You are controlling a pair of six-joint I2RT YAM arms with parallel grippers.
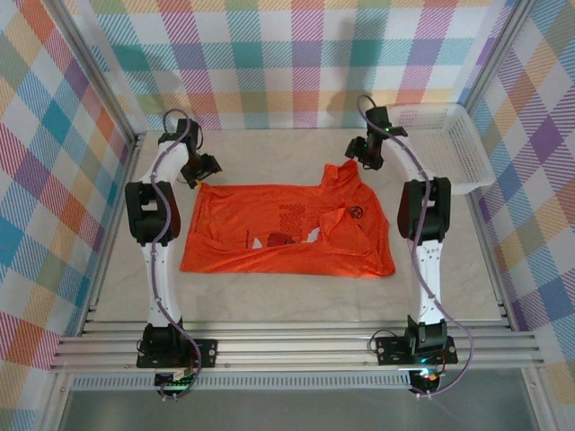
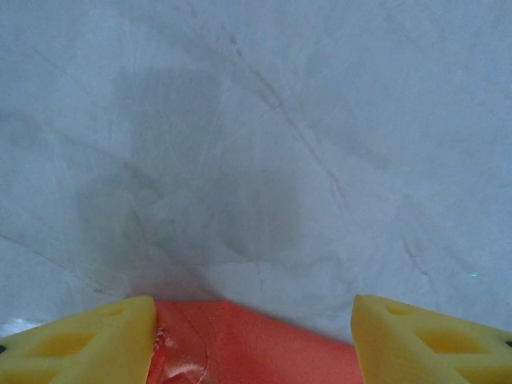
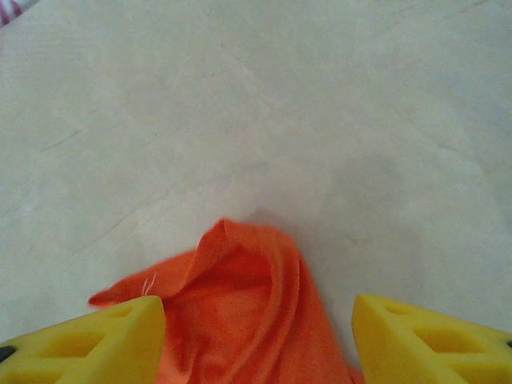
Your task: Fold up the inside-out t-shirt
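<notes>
Folding is judged to be barely begun: the shirt (image 1: 287,229) is spread nearly flat across the middle of the table (image 1: 269,301), its long side running left to right. Only its right-hand part is seen turned over on itself, with a flap laid across the body and a bunched corner at the far right. No tidy fold has been made, so nearly all the work is judged to be left, and whether the shirt is inside out cannot be told, though a faint print is seen near its middle. The left claw (image 1: 205,167) is set at the shirt's far left corner and the right claw (image 1: 359,151) at its far right corner, near the basket (image 1: 454,148). From above, the jaws are too small for their gap to be read. That is supplied by the wrist views, where each pair of yellow fingers is seen standing well apart, with orange cloth in the gap and nothing pinched. A flat edge is shown by the left wrist view and a raised, crumpled peak by the right, while the shirt's overall lie is made plain from above
</notes>
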